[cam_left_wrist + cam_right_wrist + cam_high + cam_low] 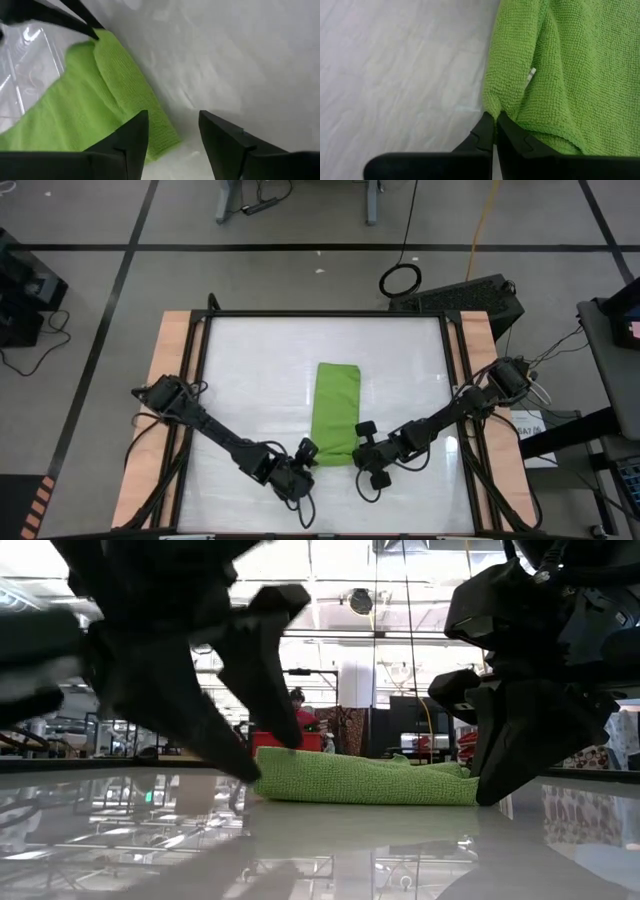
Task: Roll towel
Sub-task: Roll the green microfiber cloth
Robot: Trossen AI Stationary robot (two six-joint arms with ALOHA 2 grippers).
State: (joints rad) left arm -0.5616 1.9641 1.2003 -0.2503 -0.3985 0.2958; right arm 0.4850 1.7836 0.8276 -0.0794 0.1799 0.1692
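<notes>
Lime-green, the towel (336, 412) lies folded into a long strip mid-table. At its near left corner the left gripper (304, 457) stands with fingers spread, holding nothing. At its near right corner the right gripper (367, 450) is pinched tight on the towel's edge. To roll evenly, both should probably grip the near edge level, then turn together.

The surface (260, 370) is glossy white, framed in black with pale wood strips (165, 400) along both sides. Around it lies a grey floor (300, 275) crossed by dark lines, with cables, a black cable coil (400, 279) and a yellow cord (485, 215). The low view shows a bright hall with ceiling lights (340, 560), a person in red (300, 710) and a red bin (285, 743).
</notes>
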